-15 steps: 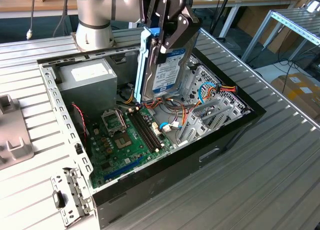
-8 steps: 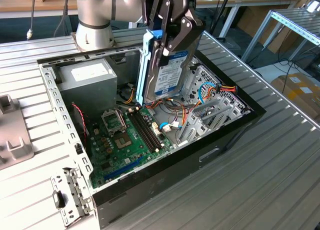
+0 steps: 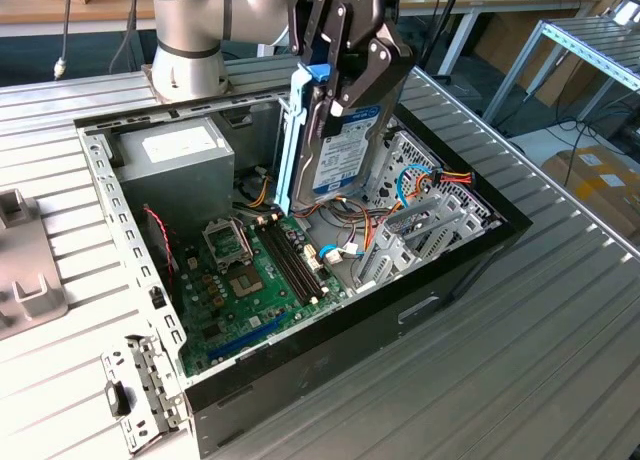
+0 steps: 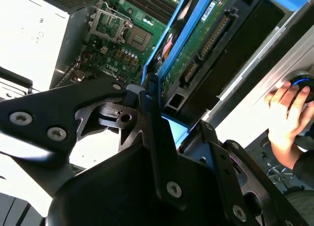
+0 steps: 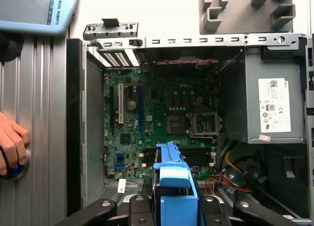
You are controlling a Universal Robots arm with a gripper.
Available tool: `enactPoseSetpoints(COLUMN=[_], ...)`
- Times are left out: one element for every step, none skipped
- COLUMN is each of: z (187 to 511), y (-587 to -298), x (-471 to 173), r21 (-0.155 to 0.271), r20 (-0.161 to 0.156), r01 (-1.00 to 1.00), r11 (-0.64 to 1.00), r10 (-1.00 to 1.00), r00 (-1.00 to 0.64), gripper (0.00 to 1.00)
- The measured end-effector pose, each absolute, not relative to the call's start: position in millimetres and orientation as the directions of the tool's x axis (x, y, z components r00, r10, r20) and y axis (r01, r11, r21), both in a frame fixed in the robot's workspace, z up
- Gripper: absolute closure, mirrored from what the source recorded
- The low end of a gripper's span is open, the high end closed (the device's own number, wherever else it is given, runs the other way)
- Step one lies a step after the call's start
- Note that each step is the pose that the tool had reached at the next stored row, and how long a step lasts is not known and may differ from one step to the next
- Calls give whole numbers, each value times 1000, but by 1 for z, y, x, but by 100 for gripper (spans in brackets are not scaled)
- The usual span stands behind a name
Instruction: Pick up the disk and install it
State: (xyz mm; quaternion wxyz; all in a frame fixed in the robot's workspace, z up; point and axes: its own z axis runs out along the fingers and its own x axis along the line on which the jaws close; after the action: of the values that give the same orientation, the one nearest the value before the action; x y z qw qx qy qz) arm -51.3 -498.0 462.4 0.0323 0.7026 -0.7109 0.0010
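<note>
The black gripper pinches the disk, a flat grey-metal hard drive with a white and blue label and light-blue plastic side rails. Its fingers are clamped against the drive's upper end from both sides. The disk hangs upright on end, tilted slightly, with the label facing the exterior view's right. In the second wrist view the drive's green circuit-board underside runs out from between the black linkages.

The disk is held over the open black computer case. Its lower end is above the memory slots and the loose coloured cables, and whether it touches them cannot be told. On the exterior view's left of it sits the big grey power-supply box with a white sticker. On the right stands the perforated silver metal drive cage. The green motherboard covers part of the case floor.

The case lies on a ribbed grey metal table, with the arm's silver base behind it. In the first wrist view a person's hand rests on the table beside the case, covering a small round blue-lit object.
</note>
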Motion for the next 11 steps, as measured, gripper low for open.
enactPoseSetpoints(z=[462,462,462,462,462,462,462,462,462,462,462], y=[-499,-499,-500,-501,-502,-502,-504,-509,-511,-516,-517], x=[-51,-51,-51,-51,-51,-51,-51,-50,-49,-48,-48], r21=[44,44,44,44,44,44,44,44,44,44,44], r20=[47,48,48,48,48,48,48,48,49,49,49], r01=[-999,-999,-999,-999,-999,-999,-999,-999,-999,-999,-999], r11=[13,13,13,13,13,13,13,13,13,13,13], r10=[-999,-999,-999,-999,-999,-999,-999,-999,-999,-999,-999], r00=[-11,-11,-11,-11,-11,-11,-11,-11,-11,-11,-11], gripper=[63,63,63,63,63,63,63,63,63,63,63])
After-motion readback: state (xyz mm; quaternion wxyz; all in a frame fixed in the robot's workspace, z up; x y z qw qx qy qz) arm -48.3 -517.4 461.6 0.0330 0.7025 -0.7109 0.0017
